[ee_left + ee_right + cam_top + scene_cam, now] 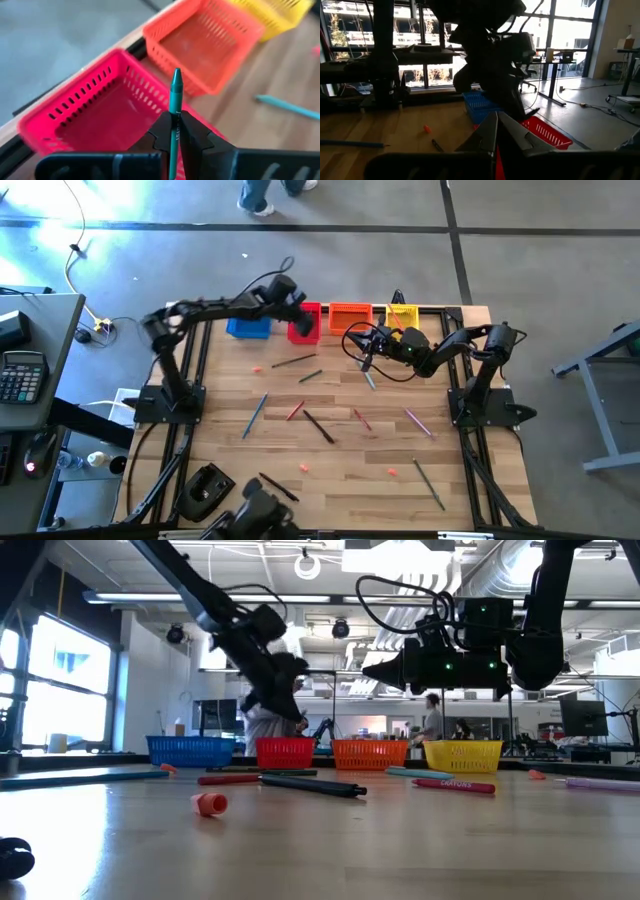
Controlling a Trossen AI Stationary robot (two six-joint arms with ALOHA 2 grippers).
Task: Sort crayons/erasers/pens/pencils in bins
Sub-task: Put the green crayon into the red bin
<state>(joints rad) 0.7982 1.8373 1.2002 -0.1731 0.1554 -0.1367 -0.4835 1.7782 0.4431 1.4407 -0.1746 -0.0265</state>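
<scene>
Left pincer (175, 131) grips a teal crayon (175, 95) above the red bin (75, 107) (twelve o'clock edge); release seems next. Right pincer (496, 131) hovers closed, empty.

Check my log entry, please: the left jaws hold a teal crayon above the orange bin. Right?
Not quite. The left gripper is shut on the teal crayon, but it hangs above the red bin, not the orange bin beside it. The left wrist view shows this; the high view agrees.
</scene>
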